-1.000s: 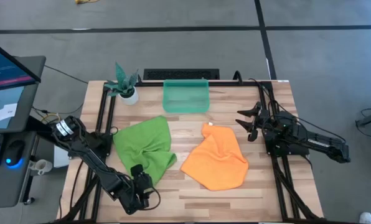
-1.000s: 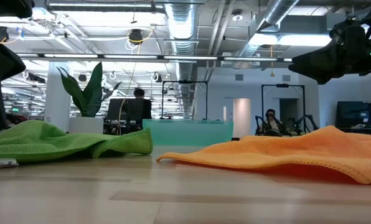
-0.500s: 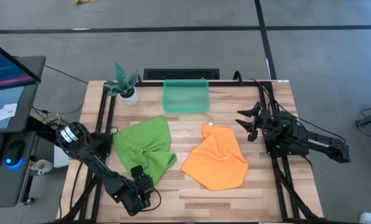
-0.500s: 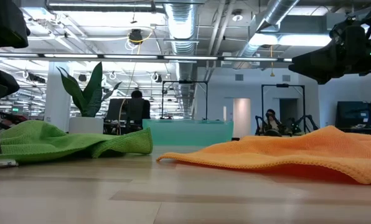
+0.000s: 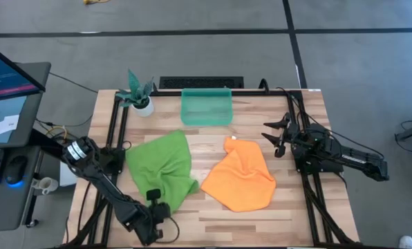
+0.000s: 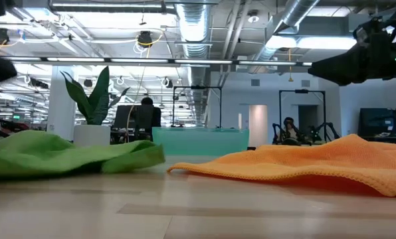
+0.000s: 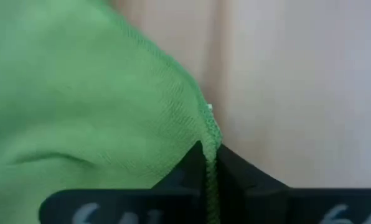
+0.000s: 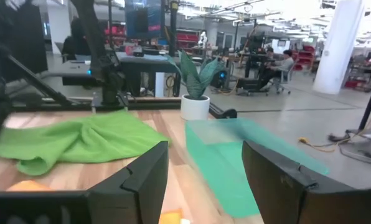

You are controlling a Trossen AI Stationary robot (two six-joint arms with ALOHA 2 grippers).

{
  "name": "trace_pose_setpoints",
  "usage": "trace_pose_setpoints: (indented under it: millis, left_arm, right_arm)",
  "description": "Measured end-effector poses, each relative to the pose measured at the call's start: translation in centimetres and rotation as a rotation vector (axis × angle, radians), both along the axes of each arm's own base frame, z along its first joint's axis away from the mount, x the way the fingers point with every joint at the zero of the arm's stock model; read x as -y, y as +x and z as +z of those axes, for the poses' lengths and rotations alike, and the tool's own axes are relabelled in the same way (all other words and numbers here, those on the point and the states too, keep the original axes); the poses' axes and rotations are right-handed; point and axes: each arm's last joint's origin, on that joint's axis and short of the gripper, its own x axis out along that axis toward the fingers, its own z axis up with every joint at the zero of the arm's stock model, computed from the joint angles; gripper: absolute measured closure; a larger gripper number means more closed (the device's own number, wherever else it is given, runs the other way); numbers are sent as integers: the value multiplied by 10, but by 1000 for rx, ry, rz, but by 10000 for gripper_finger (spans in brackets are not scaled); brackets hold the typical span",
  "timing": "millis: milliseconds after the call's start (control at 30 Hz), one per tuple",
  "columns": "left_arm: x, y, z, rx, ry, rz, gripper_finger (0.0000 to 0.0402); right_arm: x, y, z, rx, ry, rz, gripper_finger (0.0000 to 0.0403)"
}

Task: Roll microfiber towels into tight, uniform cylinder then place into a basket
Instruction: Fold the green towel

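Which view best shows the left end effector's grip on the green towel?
The left wrist view: the left end effector is shut on the green towel, pinching its corner. The high view shows it at the towel's near corner; the low and right wrist views show only the towel.

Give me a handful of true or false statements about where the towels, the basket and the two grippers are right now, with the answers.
1. The left gripper is shut on a corner of the green towel. True.
2. The orange towel lies inside the basket. False: it lies loose on the table, apart from the basket.
3. The right gripper holds the orange towel. False: it is open, off the towel's edge.
4. The basket holds no towel. True.
5. Both towels are rolled into cylinders. False: both lie rumpled and unrolled.
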Motion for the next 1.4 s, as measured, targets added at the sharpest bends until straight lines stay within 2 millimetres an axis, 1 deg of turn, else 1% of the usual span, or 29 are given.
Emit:
trace_pose_setpoints:
  millis: [200,333,467,633,800,900,967,1067,1100,1400]
  left_arm:
    - [7,5,36,-10,130,-30,397]
    - [10,3,56,-12,208,-37,398]
    - [14,-1,71,6,256,-44,399]
    - [17,-9,85,0,289,-26,400]
    - [15,-17,94,-19,322,25,400]
    - [13,-21,96,-26,331,59,400]
    - [12,-24,96,-34,339,78,400]
    - [11,-27,96,-62,337,112,400]
    - [10,-29,96,-72,338,123,400]
    - [2,-37,98,-168,338,247,400]
  right_arm:
    - [0,0,0,-1,-3,0,177]
    - [0,0,0,-1,-5,0,177]
    - [0,0,0,-1,-5,-3,177]
    - [0,0,0,-3,-5,-11,177]
    - [0,0,0,-4,-5,-11,177]
    - [0,0,0,3,20,-10,177]
    - [0,0,0,34,107,-7,177]
    - [0,0,1,95,295,-1,177]
    - [0,0,2,115,328,2,177]
    - [-1,-1,13,224,334,30,177]
